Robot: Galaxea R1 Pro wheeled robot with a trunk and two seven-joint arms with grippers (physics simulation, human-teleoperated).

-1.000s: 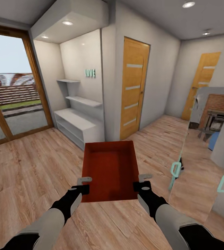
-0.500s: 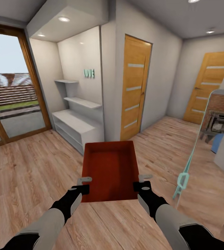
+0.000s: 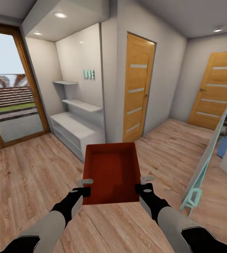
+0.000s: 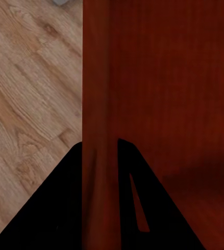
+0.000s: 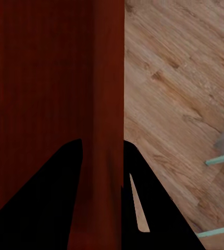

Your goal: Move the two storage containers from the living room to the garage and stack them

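One red-orange storage container (image 3: 111, 172) is carried in front of me above the light wood-plank floor, empty and level. My left gripper (image 3: 85, 186) is shut on its left wall, which runs between the black fingers in the left wrist view (image 4: 99, 156). My right gripper (image 3: 144, 184) is shut on the right wall of the same container (image 5: 104, 156). The second container is out of view.
Ahead stand a white shelf unit (image 3: 76, 128) in a wall niche and an orange-wood door (image 3: 136, 93). A second orange door (image 3: 217, 91) lies far right. A glass patio door (image 3: 8, 102) is at left. A pale teal-edged glass panel (image 3: 205, 165) juts in close at right.
The whole view has moved forward: the far orange door has come more into sight and the glass panel slid toward the right edge. The container stays held the same way.
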